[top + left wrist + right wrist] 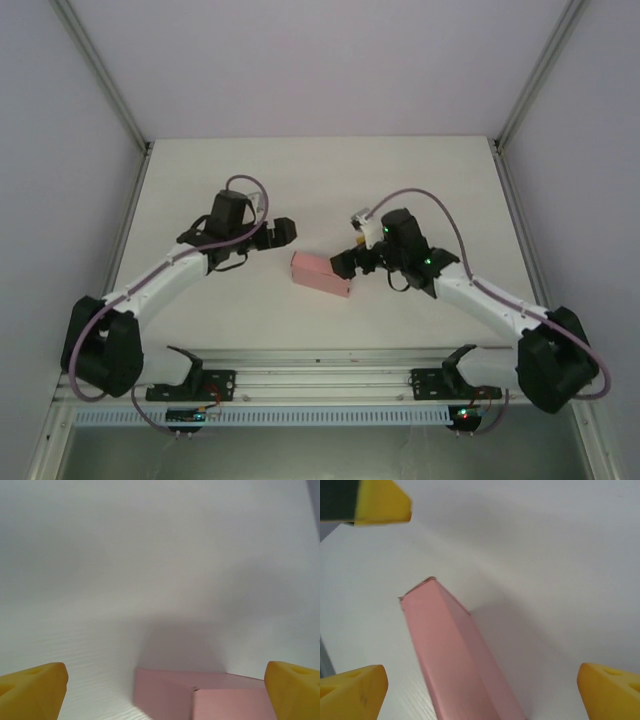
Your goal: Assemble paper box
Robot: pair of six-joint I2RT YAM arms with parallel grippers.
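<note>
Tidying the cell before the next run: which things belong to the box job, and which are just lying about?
Job: paper box; left gripper; right gripper, both open.
Just there: table; rail along the near edge.

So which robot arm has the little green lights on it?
The right arm: two tiny green lights glow on its dark part near the wrist. The left arm has no green glow on it.
</note>
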